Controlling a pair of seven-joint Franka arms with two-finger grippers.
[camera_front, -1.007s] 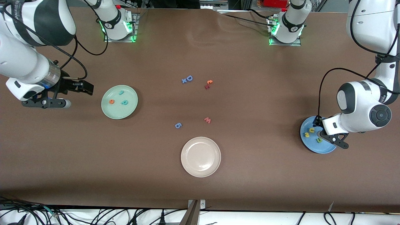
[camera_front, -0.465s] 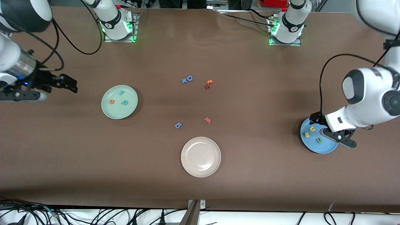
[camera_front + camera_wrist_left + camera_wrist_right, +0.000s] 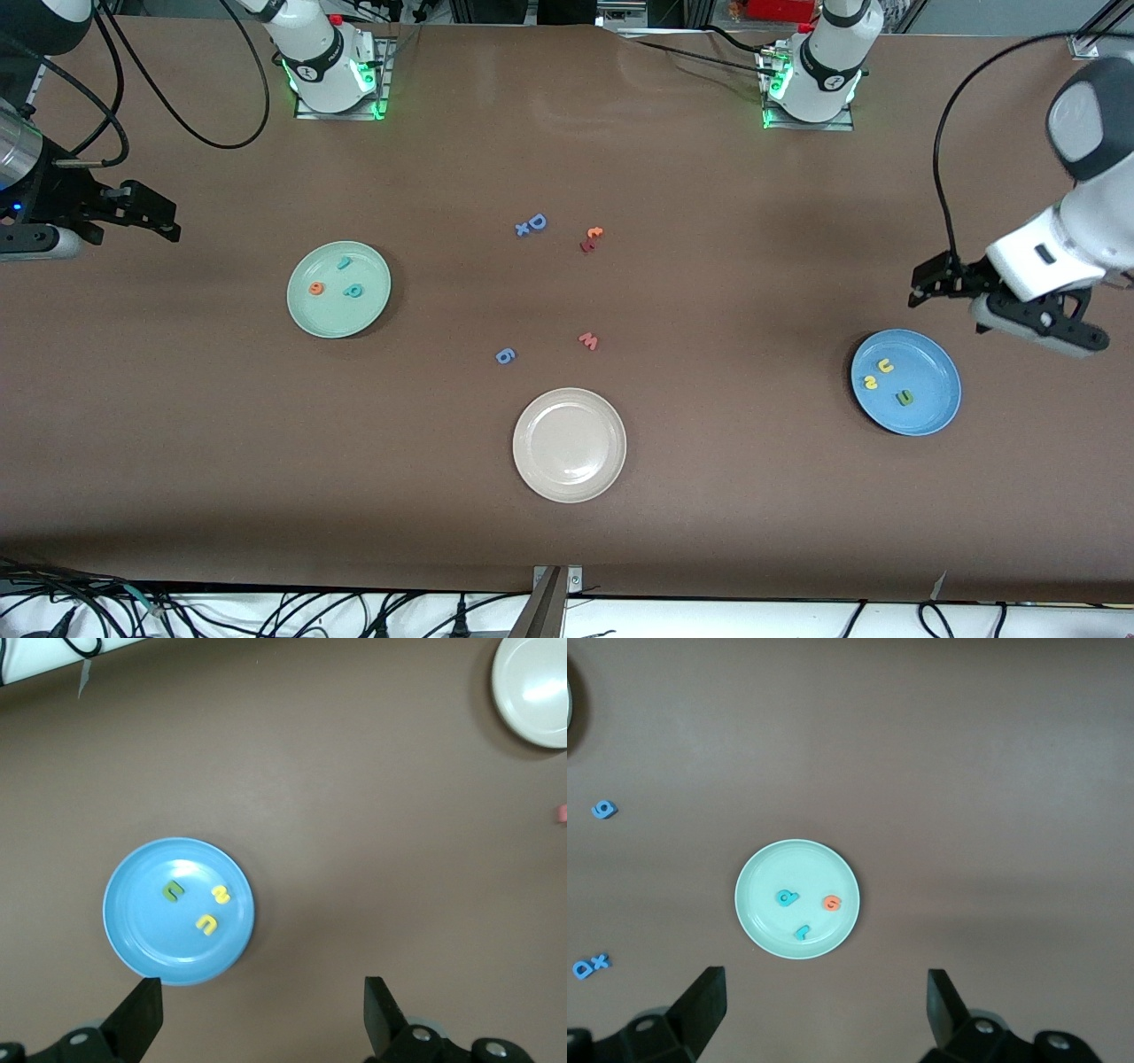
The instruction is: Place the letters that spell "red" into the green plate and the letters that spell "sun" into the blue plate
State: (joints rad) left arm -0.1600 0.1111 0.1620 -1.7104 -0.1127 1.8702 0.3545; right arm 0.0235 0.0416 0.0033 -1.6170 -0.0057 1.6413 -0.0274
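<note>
Green plate [image 3: 338,290] at middle left of the front picture held the r [image 3: 343,262], e [image 3: 315,288] and d [image 3: 353,291]. Blue plate [image 3: 906,382] (lower right) held s [image 3: 870,383], u [image 3: 884,365], n [image 3: 904,398]. Left gripper [image 3: 920,290] and right gripper [image 3: 159,221] hung with fingers spread, holding nothing.

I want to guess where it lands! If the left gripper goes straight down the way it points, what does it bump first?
Probably bare table. The open left gripper points down just beside the blue plate, though depth is unclear.
</note>
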